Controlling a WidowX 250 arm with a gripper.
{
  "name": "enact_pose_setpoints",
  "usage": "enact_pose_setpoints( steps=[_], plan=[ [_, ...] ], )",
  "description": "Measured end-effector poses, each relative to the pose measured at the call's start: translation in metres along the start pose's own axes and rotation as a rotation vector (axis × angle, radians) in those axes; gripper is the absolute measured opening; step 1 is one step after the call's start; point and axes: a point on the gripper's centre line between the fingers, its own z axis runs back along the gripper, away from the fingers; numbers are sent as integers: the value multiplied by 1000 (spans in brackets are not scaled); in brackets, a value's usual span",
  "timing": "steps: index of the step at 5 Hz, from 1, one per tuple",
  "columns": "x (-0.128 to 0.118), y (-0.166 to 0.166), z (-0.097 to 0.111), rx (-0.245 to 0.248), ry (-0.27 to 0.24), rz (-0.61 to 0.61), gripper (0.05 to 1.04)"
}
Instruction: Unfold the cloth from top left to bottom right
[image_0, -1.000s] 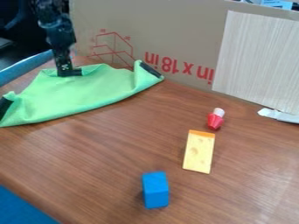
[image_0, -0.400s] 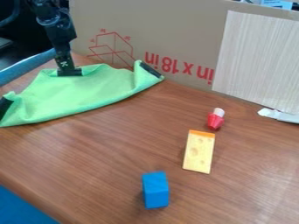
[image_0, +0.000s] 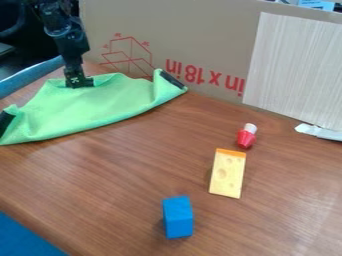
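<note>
Camera view: a bright-green, dark-cornered fabric cloth (image_0: 97, 107) lies bunched far left, the black robotic gripper (image_0: 79, 85) at its far edge, its grip impossible to tell. Likely light and floppy, the cloth probably wants one top layer pinched at that far edge.

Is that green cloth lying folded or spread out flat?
Folded, it seems: the green cloth lies in a half-moon shape, its dark-edged corners turned up, not flat.
</note>
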Motion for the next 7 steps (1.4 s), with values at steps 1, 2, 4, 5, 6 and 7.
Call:
enact_pose_setpoints(
  steps=[1,2,4,5,6,7],
  plan=[
    [4,-2,-2,6,0,-14,1001],
    [3,-4,-4,12,8,-16,929],
    [8,-5,-4,19,8,-33,376],
    [8,-5,-4,19,7,-35,158],
    [8,-6,-4,11,9,-35,92],
    [9,-4,-2,9,7,-38,249]
  ],
)
